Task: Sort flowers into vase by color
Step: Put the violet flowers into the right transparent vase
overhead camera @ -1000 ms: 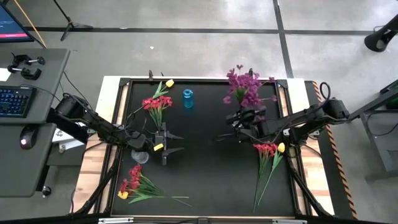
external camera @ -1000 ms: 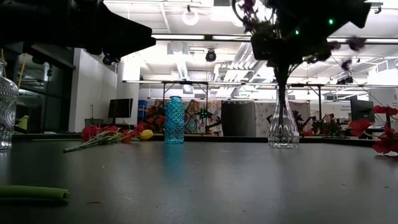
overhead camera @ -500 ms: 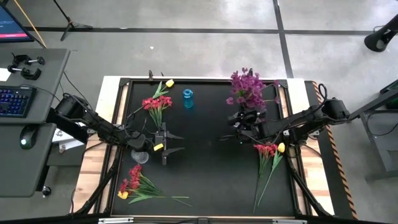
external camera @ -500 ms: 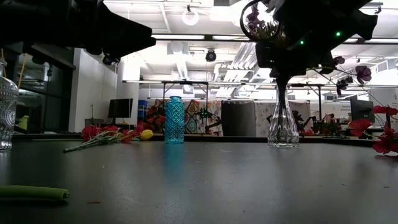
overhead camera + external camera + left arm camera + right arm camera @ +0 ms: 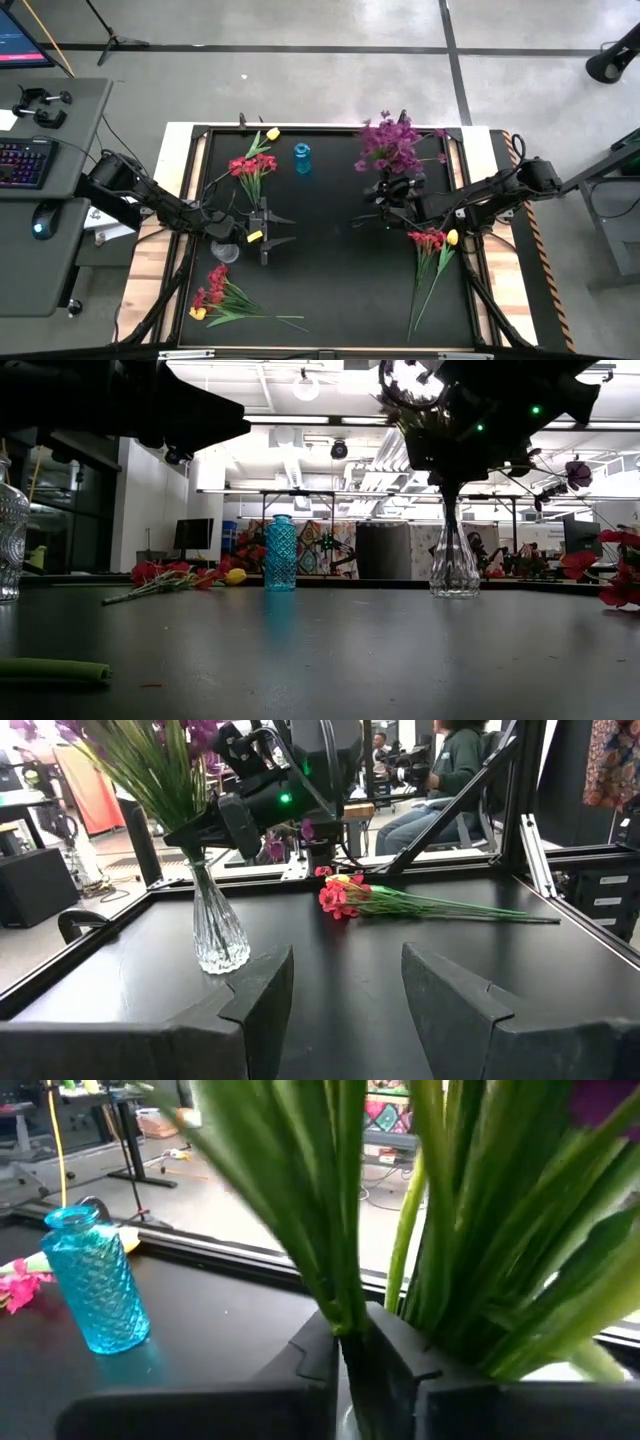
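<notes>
Purple blooms (image 5: 392,141) stand at the upper centre-right of the high view, their stems running down into the clear glass vase (image 5: 455,565) at the right of the low view. Your right claw (image 5: 352,1350) is pinched narrow on those green stems just above the vase mouth. I judge the step in hand to be the seating of the purple bunch; the stems appear to be in the neck, so your next move calls for a clean release and a straight lift clear, without dragging the bunch back out or tipping the vase.

Your left claw (image 5: 345,990) waits at centre-left of the high view, fingers well apart and holding nothing, low over the black bench (image 5: 330,270).

Remaining flowers lie unsorted: red clusters (image 5: 250,166) at upper left beside the blue vase (image 5: 302,157), a red and yellow bunch (image 5: 215,295) at lower left, and another (image 5: 432,240) at centre-right, just below the right arm.
</notes>
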